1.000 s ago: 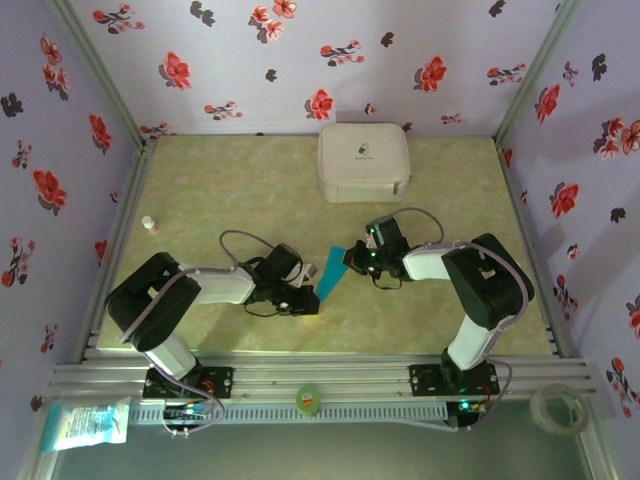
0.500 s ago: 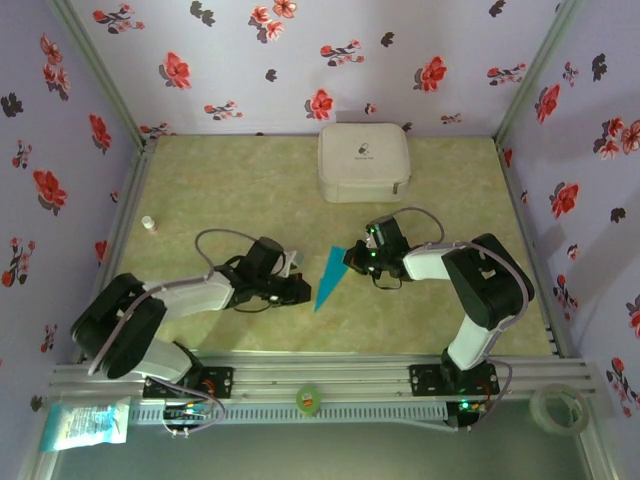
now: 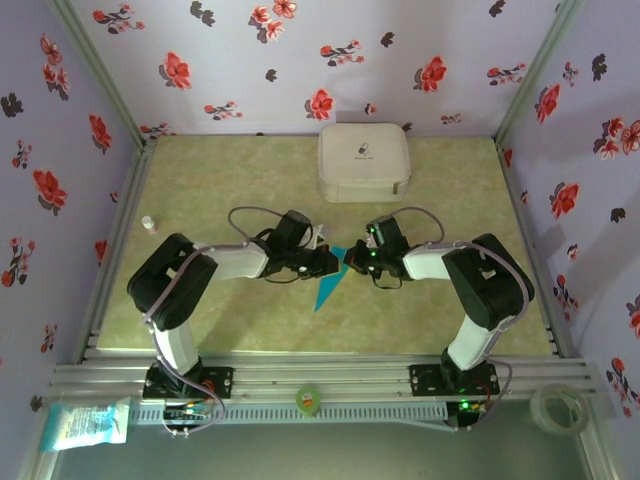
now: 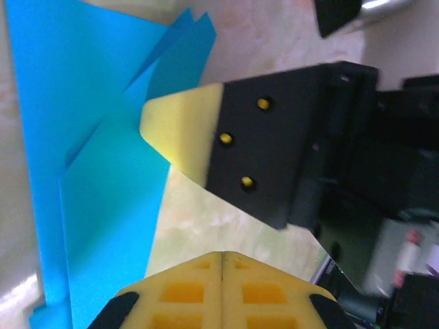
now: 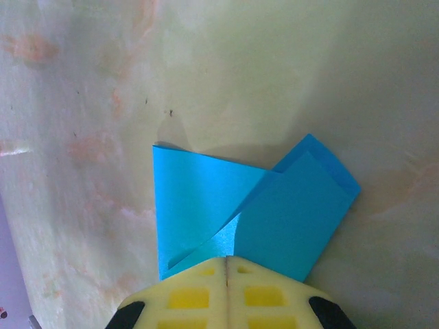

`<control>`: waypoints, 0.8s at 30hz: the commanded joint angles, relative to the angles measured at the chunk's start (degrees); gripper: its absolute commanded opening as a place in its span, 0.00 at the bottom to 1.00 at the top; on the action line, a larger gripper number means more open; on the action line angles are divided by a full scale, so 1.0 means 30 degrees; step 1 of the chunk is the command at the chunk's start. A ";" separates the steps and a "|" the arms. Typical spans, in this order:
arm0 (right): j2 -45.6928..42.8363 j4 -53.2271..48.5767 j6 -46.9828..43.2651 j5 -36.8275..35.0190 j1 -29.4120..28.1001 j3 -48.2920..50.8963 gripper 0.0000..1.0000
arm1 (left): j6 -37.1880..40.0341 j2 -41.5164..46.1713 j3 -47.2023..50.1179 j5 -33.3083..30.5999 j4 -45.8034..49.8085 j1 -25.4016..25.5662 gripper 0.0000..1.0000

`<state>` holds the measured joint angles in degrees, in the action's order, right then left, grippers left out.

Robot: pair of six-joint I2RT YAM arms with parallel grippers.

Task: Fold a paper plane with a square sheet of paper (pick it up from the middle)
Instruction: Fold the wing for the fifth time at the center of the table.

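Now 1 paper plane, 1 white case; L+R jaws shut.

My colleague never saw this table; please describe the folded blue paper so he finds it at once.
On the greenish table, go from the white case toward the near edge. Midway is the paper plane: a slim pointed dart, the only turquoise thing there.

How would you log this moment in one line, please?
folded turquoise-blue paper sheet: on green table | right claw: shut, tip on paper | left claw: shut, beside paper
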<state>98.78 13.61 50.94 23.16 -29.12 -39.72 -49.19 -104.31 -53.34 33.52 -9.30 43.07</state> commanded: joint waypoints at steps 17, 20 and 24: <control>-0.2148 -0.4081 -0.0701 -0.1581 0.0042 -0.1407 0.08 | 0.1892 -0.1931 0.1132 -0.2179 0.3424 0.0570 0.01; -0.3226 -0.4535 -0.0862 -0.2072 0.0040 -0.1276 0.07 | 0.1815 -0.1726 0.1300 -0.2347 0.3293 0.0527 0.00; -0.2785 -0.1539 0.0080 -0.0279 -0.0069 -0.0329 0.03 | 0.1623 -0.1631 0.1569 -0.2181 0.2858 0.0445 0.00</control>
<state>89.41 4.34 50.06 20.01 -29.15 -42.15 -45.06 -107.83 -51.83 30.20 -7.35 44.36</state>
